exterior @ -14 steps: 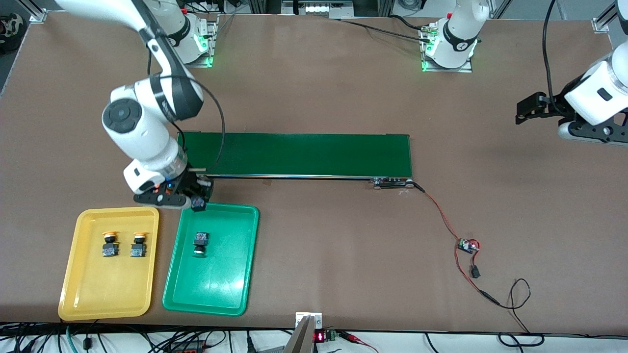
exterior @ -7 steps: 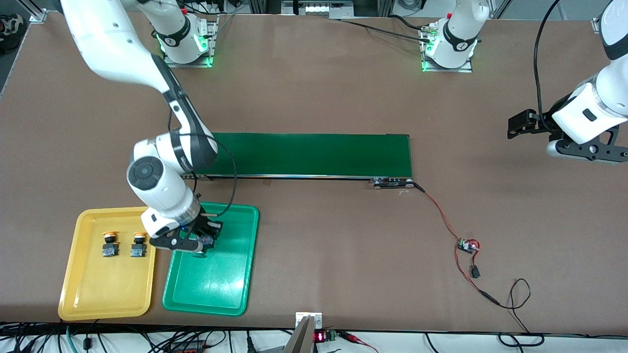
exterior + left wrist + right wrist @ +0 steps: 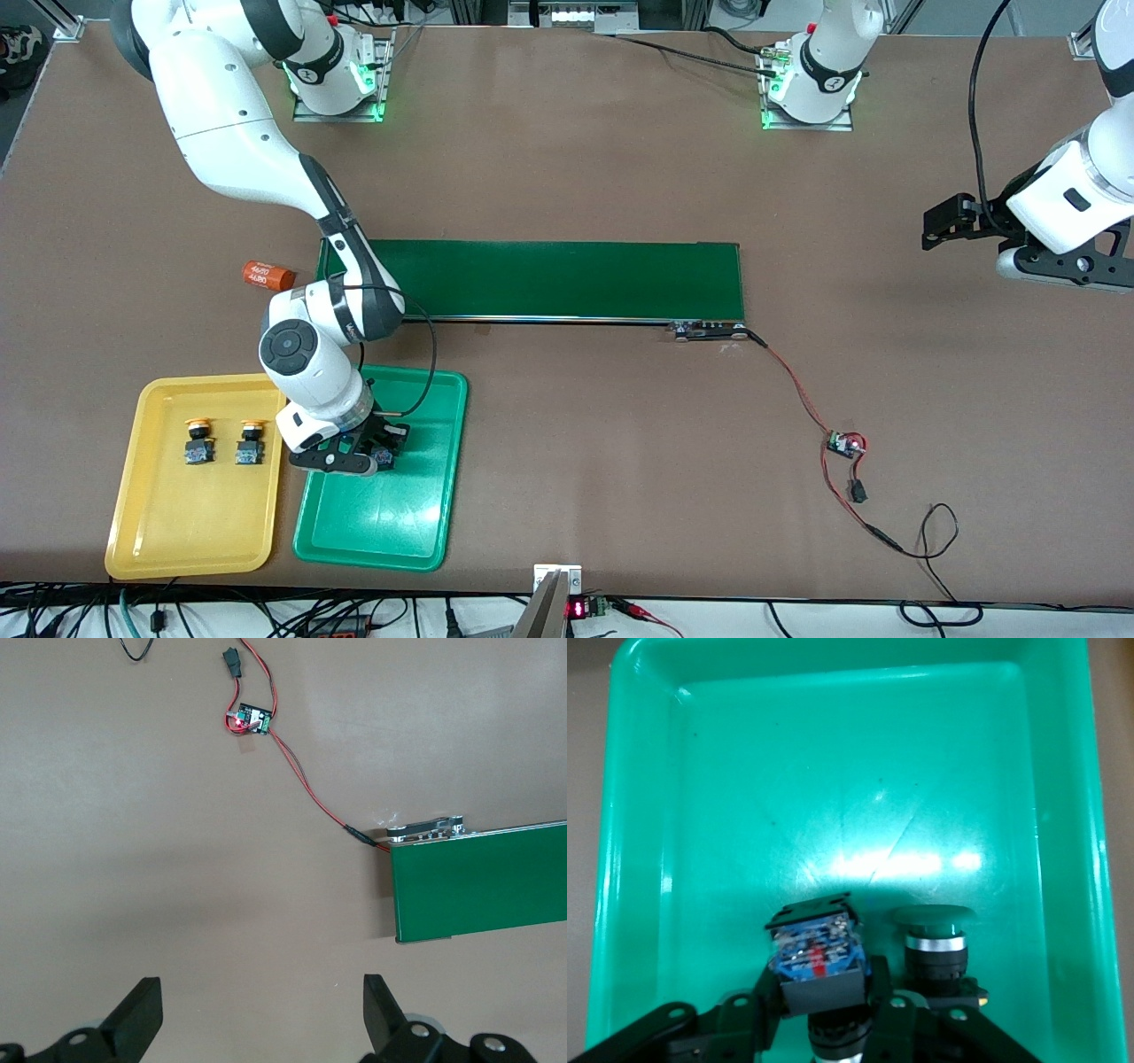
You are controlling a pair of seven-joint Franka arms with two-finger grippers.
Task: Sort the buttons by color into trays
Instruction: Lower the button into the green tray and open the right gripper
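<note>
My right gripper (image 3: 376,454) is low in the green tray (image 3: 416,523), shut on a button's black-and-blue body (image 3: 818,952); that button's cap is hidden under the fingers. A green-capped button (image 3: 935,939) lies in the tray right beside it, touching or nearly touching the gripper; the front view hides it. Two yellow-capped buttons (image 3: 198,440) (image 3: 251,440) lie side by side in the yellow tray (image 3: 177,532). My left gripper (image 3: 939,217) hangs open over bare table at the left arm's end, nothing between its fingers (image 3: 142,1019).
The long dark-green conveyor belt (image 3: 567,279) runs across mid-table. An orange cylinder (image 3: 267,276) lies beside the belt's end toward the right arm. A small circuit board (image 3: 844,443) with red wires trails from the belt's other end.
My right arm carried the button from the belt's end down into the green tray, beside the button lying there. The orange cylinder came into view. The left arm shifted slightly.
</note>
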